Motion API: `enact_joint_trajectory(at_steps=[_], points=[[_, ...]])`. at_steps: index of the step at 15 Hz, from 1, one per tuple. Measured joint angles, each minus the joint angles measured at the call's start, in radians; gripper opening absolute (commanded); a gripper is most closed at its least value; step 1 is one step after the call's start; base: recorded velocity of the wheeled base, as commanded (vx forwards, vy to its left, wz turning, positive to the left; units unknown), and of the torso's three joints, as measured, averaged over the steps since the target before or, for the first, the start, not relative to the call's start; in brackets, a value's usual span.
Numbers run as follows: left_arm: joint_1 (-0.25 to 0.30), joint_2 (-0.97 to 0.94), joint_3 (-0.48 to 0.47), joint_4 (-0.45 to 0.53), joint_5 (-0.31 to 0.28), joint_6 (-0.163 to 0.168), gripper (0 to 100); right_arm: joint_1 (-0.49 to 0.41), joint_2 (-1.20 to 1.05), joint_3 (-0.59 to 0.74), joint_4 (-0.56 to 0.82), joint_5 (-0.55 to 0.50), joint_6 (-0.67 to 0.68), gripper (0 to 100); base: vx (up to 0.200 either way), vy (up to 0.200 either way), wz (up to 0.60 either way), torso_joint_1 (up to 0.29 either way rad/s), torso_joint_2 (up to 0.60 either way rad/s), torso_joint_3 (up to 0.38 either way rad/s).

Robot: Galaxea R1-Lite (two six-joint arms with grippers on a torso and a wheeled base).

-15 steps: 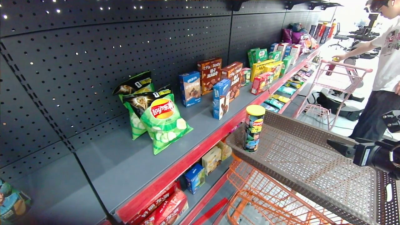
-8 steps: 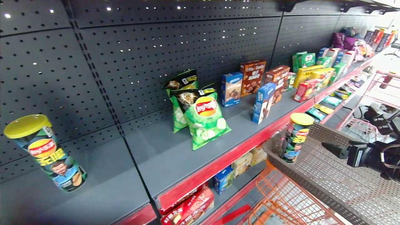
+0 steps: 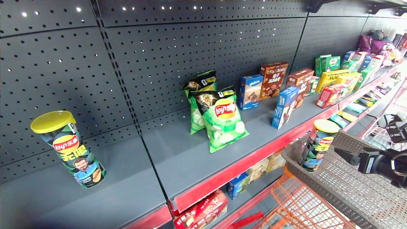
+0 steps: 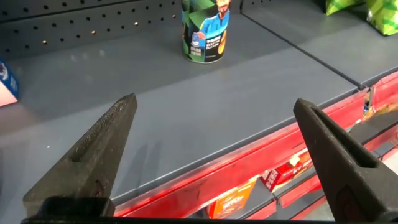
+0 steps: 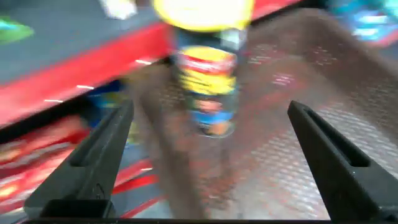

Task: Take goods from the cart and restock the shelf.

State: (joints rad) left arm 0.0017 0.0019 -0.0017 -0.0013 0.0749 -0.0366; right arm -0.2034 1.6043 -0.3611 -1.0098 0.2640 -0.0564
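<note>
Two cans counted. Shelf can [image 4: 205, 31] stands on the shelf [image 3: 190, 159], ahead of the left gripper [image 4: 214, 101], which is spread wide and empty. Cart can [image 5: 208, 74] stands on the cart [image 3: 349, 190], just ahead of the right gripper [image 5: 209, 106], which is also wide and empty.

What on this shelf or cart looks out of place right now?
The tall blue carton stands alone near the grey shelf's red front edge, out of line with the boxes at the back panel. The front green crisp bag leans slumped, not upright. The shelf's yellow-lidded can and the cart's can stand upright; nothing spilled.
</note>
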Motion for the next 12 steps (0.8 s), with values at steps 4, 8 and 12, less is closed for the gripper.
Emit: enact_joint_trajectory(at_steps=[4, 8, 12], points=[[0.0, 0.0, 0.0, 0.0, 0.0, 0.0, 100, -0.005, 0.085, 0.019, -0.121, -0.174, -0.02, 100, 0.0, 0.0, 0.0, 0.0, 0.0, 0.0], [-0.001, 0.0, 0.0, 0.0, 0.0, 0.0, 100, 0.0, 0.096, 0.018, -0.069, -0.143, -0.016, 100, 0.0, 0.0, 0.0, 0.0, 0.0, 0.0], [0.0, 0.0, 0.0, 0.0, 0.0, 0.0, 100, 0.0, 0.062, 0.02, -0.032, -0.088, -0.037, 100, 0.0, 0.0, 0.0, 0.0, 0.0, 0.0]])
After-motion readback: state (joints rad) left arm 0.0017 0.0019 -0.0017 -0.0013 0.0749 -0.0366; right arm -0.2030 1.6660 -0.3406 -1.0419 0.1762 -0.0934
